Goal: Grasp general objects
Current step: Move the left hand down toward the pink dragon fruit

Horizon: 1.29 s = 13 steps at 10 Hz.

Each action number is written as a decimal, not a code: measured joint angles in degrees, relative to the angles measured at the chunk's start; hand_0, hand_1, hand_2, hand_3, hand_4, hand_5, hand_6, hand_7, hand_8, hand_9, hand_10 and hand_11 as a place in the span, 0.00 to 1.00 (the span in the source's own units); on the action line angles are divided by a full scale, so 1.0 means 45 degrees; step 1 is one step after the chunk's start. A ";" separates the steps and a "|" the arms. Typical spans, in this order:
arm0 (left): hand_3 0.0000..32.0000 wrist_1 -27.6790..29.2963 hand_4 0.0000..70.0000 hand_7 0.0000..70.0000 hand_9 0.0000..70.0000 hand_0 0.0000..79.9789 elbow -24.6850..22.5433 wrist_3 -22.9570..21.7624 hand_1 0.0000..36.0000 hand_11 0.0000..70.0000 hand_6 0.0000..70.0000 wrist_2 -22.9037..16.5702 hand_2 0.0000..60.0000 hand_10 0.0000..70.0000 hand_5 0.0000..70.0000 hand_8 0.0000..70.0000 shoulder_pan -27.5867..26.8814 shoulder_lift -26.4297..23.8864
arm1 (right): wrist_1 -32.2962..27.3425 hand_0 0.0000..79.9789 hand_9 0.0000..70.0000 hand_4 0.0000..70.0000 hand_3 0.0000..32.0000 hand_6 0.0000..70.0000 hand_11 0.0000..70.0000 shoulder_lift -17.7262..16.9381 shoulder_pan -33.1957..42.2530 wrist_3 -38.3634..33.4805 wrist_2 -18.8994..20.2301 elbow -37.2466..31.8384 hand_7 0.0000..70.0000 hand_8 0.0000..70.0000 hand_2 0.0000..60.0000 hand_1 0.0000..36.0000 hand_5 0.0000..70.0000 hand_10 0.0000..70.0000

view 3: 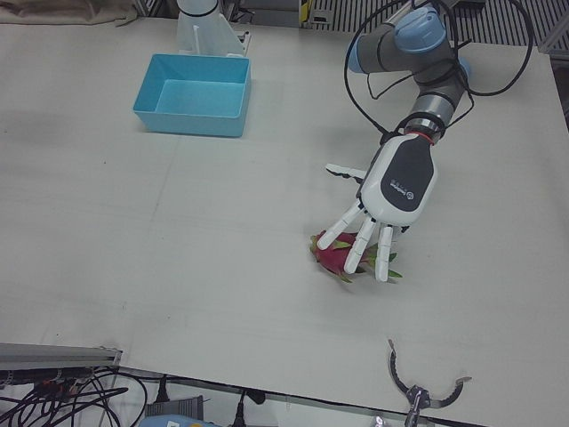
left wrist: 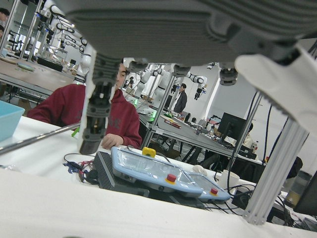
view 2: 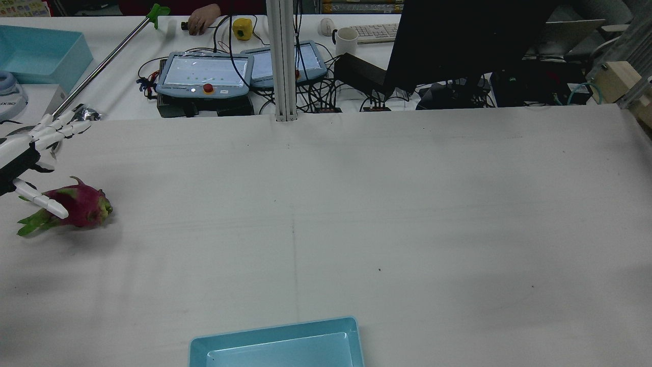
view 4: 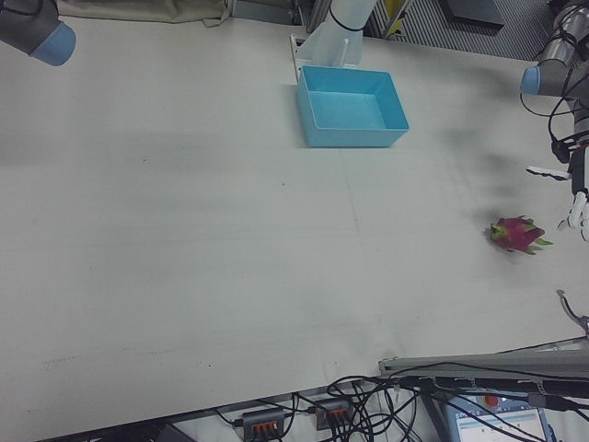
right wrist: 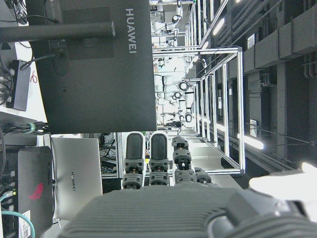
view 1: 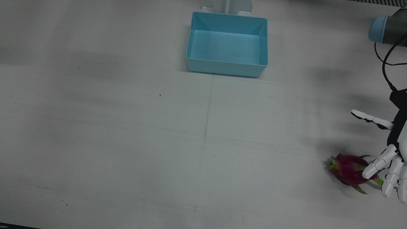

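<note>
Left hand (view 3: 384, 200), fingers spread and holding nothing, hovers over the dragon fruit (view 3: 345, 254) lying near the table's (view 3: 178, 249) left edge, well apart from the blue bin (view 3: 191, 116); closing off-centre risks rolling the rounded fruit away.

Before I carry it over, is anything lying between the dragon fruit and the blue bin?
Nothing: the front view shows only bare table between the dragon fruit and the blue bin. The left hand hovers open over the fruit.
</note>
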<state>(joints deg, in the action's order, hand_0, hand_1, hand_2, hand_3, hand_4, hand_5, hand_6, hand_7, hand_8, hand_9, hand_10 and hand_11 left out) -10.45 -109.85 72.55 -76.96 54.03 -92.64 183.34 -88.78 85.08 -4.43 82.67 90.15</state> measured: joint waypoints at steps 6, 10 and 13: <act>1.00 -0.2981 0.00 0.03 0.00 0.59 0.0196 -0.0926 0.39 0.00 0.00 0.3741 0.00 0.00 0.00 0.00 -0.2188 -0.3452 | 0.0018 0.00 0.00 0.00 0.00 0.00 0.00 0.0006 0.0017 0.0008 -0.0004 0.0066 0.00 0.00 0.00 0.00 0.00 0.00; 1.00 -0.3911 0.00 0.00 0.00 0.59 0.0218 -0.0858 0.44 0.00 0.00 0.4497 0.05 0.00 0.00 0.00 -0.2896 -0.3851 | 0.0020 0.00 0.00 0.00 0.00 0.00 0.00 0.0003 0.0015 0.0008 -0.0010 0.0111 0.00 0.00 0.00 0.00 0.00 0.00; 1.00 -0.3172 0.00 0.00 0.00 0.58 0.1030 0.0539 0.45 0.00 0.00 0.4547 0.07 0.00 0.00 0.00 -0.2881 -0.3899 | 0.0020 0.00 0.00 0.00 0.00 0.00 0.00 0.0002 0.0019 0.0009 -0.0011 0.0118 0.00 0.00 0.00 0.00 0.00 0.00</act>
<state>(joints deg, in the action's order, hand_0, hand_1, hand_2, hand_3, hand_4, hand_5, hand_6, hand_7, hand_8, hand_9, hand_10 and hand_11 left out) -24.72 -105.22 74.97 -56.50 41.07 -110.19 183.43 -88.77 85.16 -4.39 82.62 90.68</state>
